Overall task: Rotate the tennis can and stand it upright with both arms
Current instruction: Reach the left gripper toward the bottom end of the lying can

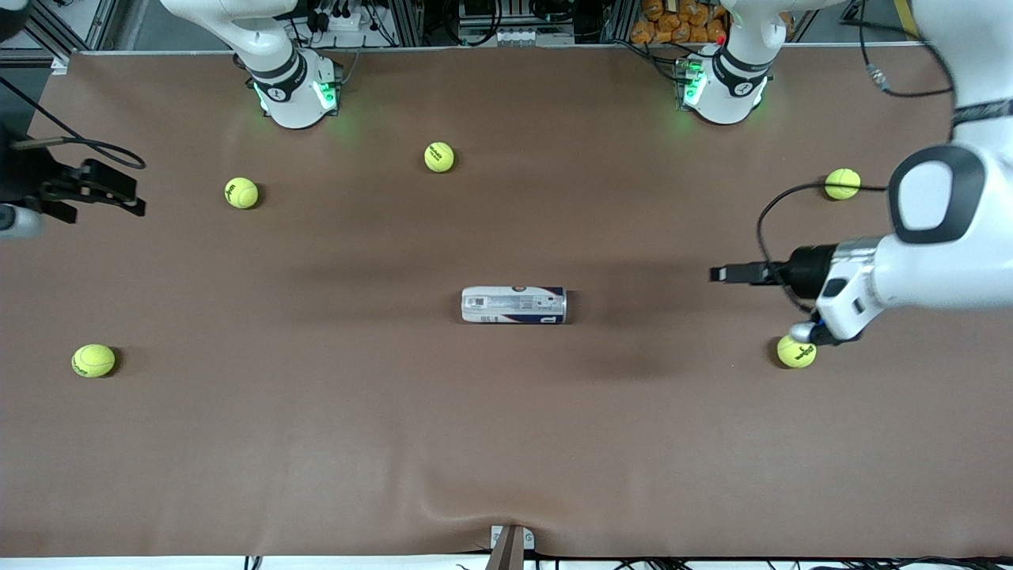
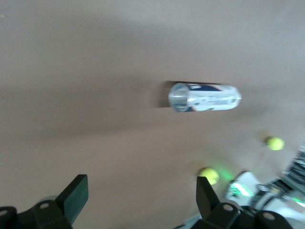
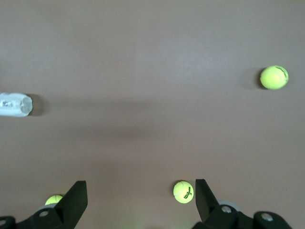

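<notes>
Right gripper [image 1: 119, 190]: in the air over the right arm's end of the table [image 1: 316, 443], jaws spread apart, holding nothing.
Tennis can [image 1: 514, 305]: lies on its side mid-table, well apart from both grippers.
Left gripper [image 1: 724, 274]: in the air over the left arm's end, jaws spread apart, empty, near a tennis ball [image 1: 796, 351].

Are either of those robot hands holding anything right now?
No, nothing is held. The left tool and right tool are both open and empty, and the tennis can lies on its side on the table, untouched.
</notes>
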